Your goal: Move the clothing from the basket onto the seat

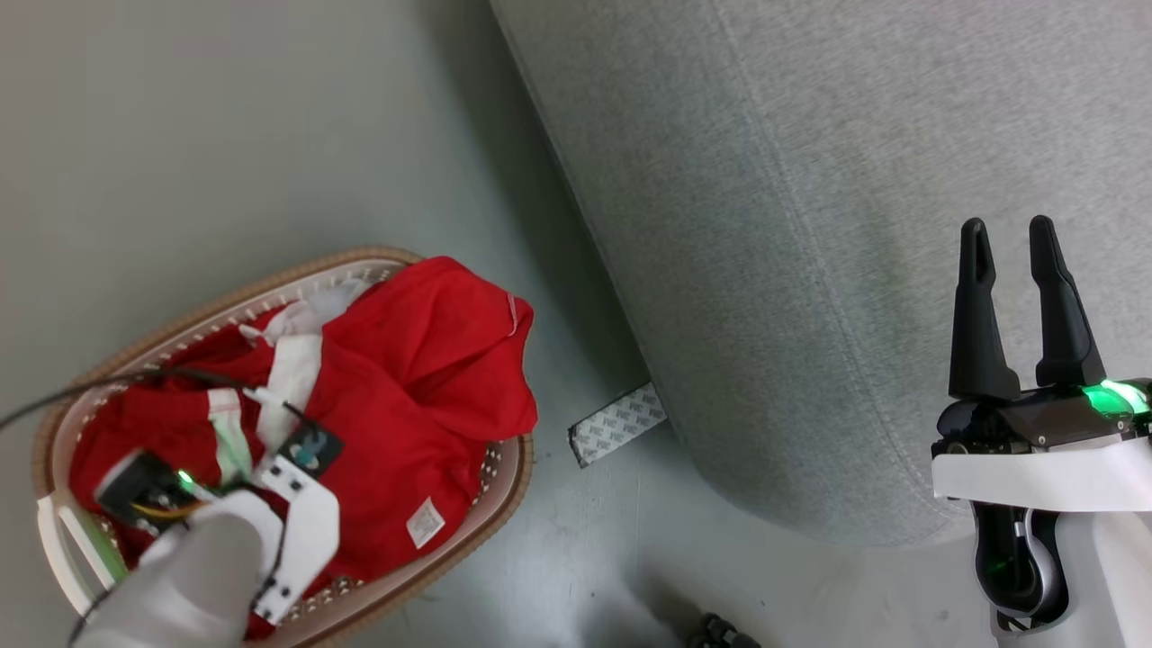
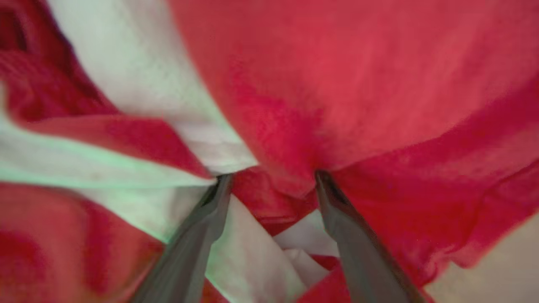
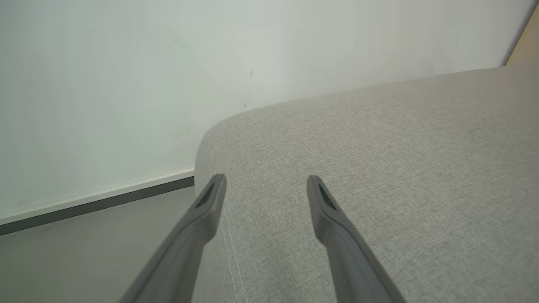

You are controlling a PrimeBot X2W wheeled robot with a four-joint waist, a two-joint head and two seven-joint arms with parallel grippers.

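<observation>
Our left pincer was spread, both tips sunk into the clothing (red, with white stripes) and fabric bunched between them. The clothing lay heaped inside the basket, one fold draped over its rim. Right of the basket stood the seat, our right pincer spread and empty above it.

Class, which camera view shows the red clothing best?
The head view: the clothing lies heaped in the basket, mostly visible. The left wrist view gives blurred close-up folds around the left gripper; the right wrist view faces the seat.
</observation>
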